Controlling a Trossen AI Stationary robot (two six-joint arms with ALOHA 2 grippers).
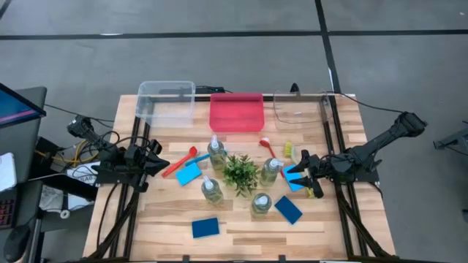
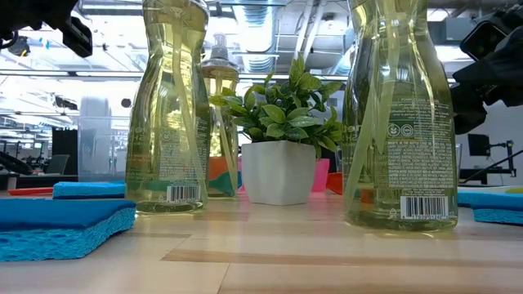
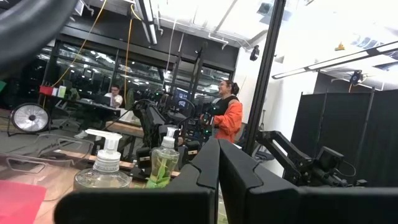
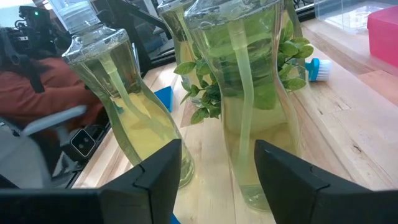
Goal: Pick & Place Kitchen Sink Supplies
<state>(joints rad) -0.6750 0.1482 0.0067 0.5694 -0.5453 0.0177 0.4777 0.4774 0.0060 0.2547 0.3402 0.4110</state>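
Several clear pump bottles of yellow-green liquid (image 1: 216, 150) (image 1: 270, 169) (image 1: 211, 190) (image 1: 261, 203) stand upright around a small plant (image 1: 240, 172). Blue sponges (image 1: 188, 173) (image 1: 205, 227) (image 1: 288, 209) lie flat on the table. Two red brushes (image 1: 179, 162), a blue brush (image 1: 267, 145) and a yellow brush (image 1: 289, 151) also lie flat. My left gripper (image 1: 162, 165) is shut at the table's left, empty, beside a red brush. My right gripper (image 1: 301, 175) is open over another blue sponge (image 1: 295, 177). It faces a bottle (image 4: 249, 112) and stays short of it.
A clear bin (image 1: 166, 98), a pink bin (image 1: 236, 111) and another clear bin (image 1: 300, 108) line the far edge. The near strip of the table (image 1: 241, 245) holds only one sponge. People show in the room beyond, in the left wrist view.
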